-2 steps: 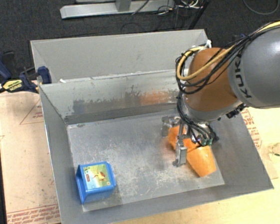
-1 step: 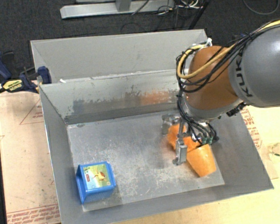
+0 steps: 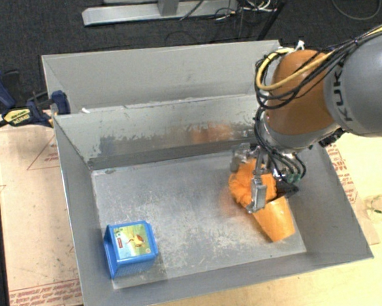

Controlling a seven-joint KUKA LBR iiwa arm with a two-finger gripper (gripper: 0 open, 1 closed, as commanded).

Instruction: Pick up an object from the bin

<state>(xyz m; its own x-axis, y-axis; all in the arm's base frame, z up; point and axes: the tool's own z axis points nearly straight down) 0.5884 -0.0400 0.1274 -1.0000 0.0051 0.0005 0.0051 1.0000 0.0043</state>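
Note:
My gripper (image 3: pixel 257 200) hangs low in the right part of the bin, directly over an orange thing (image 3: pixel 275 220) that looks like a soft crumpled piece with a cup-like lower end. One metal finger (image 3: pixel 257 193) lies across the orange thing's upper half; whether the thing is between the fingers is hidden. A blue box (image 3: pixel 129 248) with a green and yellow picture on its top lies in the bin's near left corner, far from the gripper.
The arm with its orange cover and cables comes in from the right over the bin's right wall. Bare bin floor stretches between the blue box and the orange thing.

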